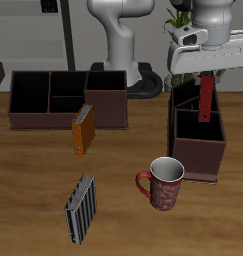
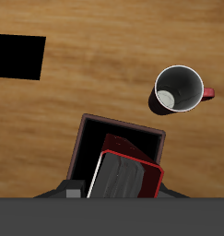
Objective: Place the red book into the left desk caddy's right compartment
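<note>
My gripper (image 1: 207,82) is shut on the top of the red book (image 1: 206,102), which hangs upright over the left desk caddy (image 1: 199,160), a dark maroon box seen end-on. The book's lower end is at about rim height, above the caddy's dark square right compartment (image 1: 190,128). In the wrist view the red book (image 2: 132,155) shows its red cover and pale page edges between my fingers, right over that dark square compartment (image 2: 93,143). My gripper (image 2: 118,189) shows only in part there.
A red mug (image 1: 165,183) stands just in front of the left caddy, beside its front corner; it also shows in the wrist view (image 2: 181,89). A wide caddy (image 1: 68,98) sits farther back. An orange book (image 1: 83,130) stands before it. A striped book (image 1: 81,208) is near the table's front edge.
</note>
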